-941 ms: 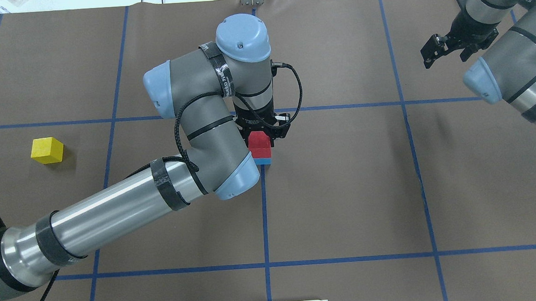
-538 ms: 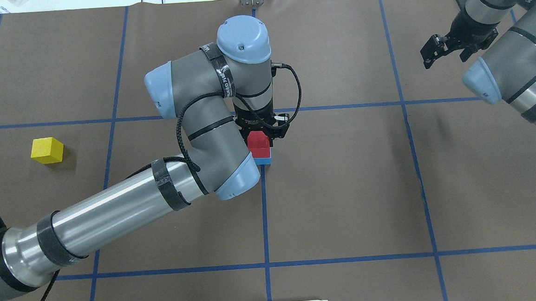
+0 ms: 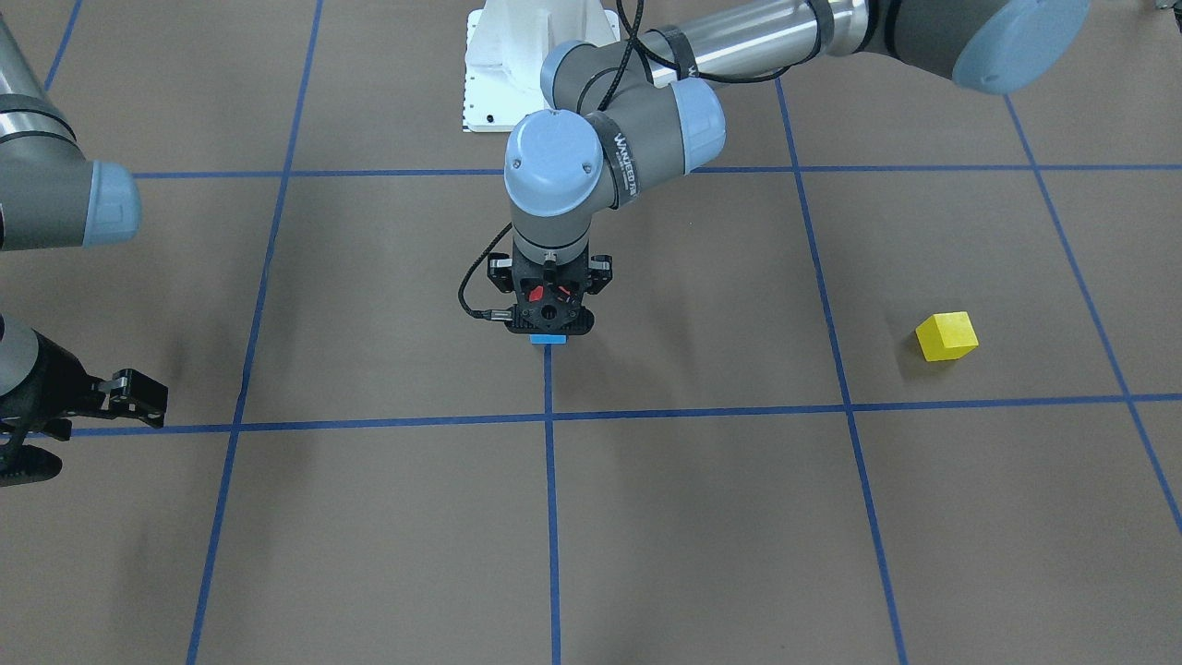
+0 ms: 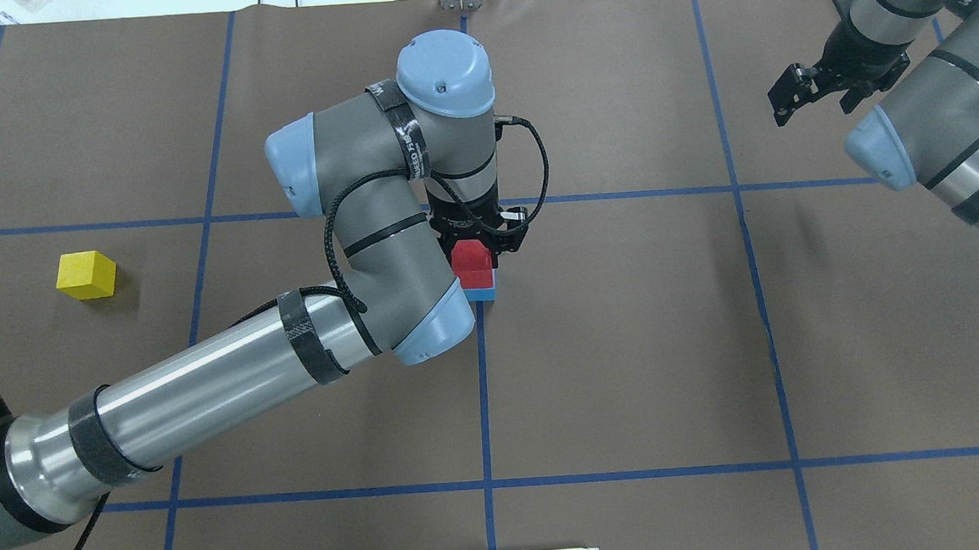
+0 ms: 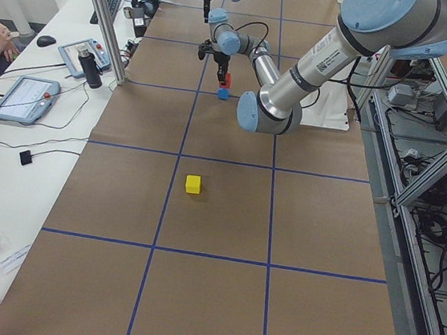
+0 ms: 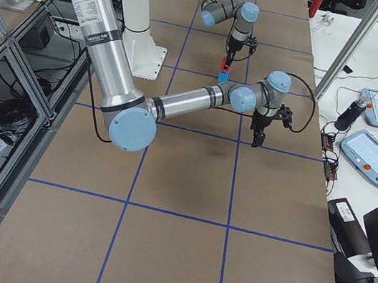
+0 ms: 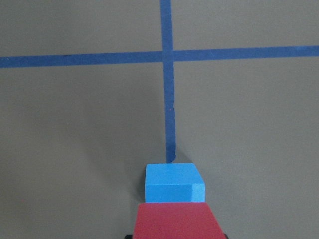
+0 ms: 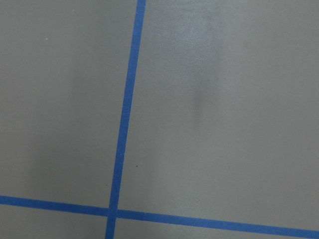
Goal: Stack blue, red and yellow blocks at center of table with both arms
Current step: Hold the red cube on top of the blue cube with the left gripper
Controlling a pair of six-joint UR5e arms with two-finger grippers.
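I count three blocks, one of each colour, on the table (image 4: 630, 343), and I have two arms over it. My left gripper (image 4: 477, 246) points straight down and is closed on the one red block (image 4: 473, 259), a finger on each of two opposite sides. The one blue block (image 4: 482, 292) lies directly beneath that gripper, under the red block, on the table, on one of the tape lines (image 7: 165, 99). From my left wrist the red block's face overlaps the blue block's near edge, and from the side the two read as one column, red over blue, but I cannot tell whether the red block rests fully on the blue one. The one yellow block (image 4: 86, 275) sits alone on the table, well apart from my left gripper, out to the side my left arm (image 4: 208, 394) reaches in from. My right gripper (image 4: 815, 106) hangs above the table with its fingers spread and nothing between them, well apart from all three blocks, out on the side of my right arm (image 4: 938, 111). Under it my right wrist sees only brown table and two crossing tape lines.
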